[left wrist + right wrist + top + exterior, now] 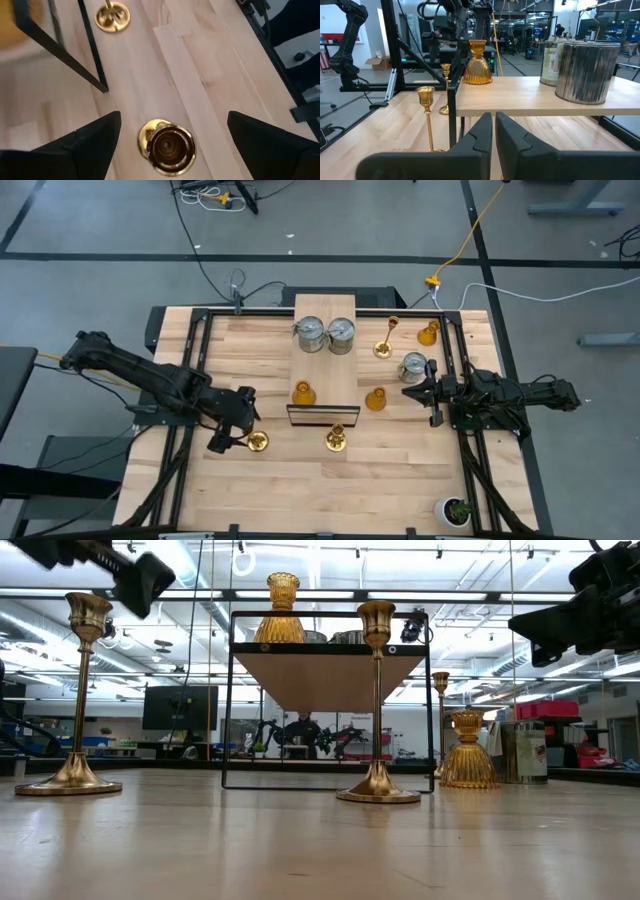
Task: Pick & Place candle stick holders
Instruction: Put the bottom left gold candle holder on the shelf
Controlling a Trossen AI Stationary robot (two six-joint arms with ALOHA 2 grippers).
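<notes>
Wooden worktop [260, 490] carries a gold candlestick [257, 442] near its left side; the left hand [228, 442], fingers spread, hovers directly over it, while the right hand [412, 392] waits pressed together

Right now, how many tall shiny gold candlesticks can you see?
3. One slender gold candlestick stands on the wooden table under the left hand, one in front of the black-framed shelf, one right of the shelf. None seems hidden.
</notes>
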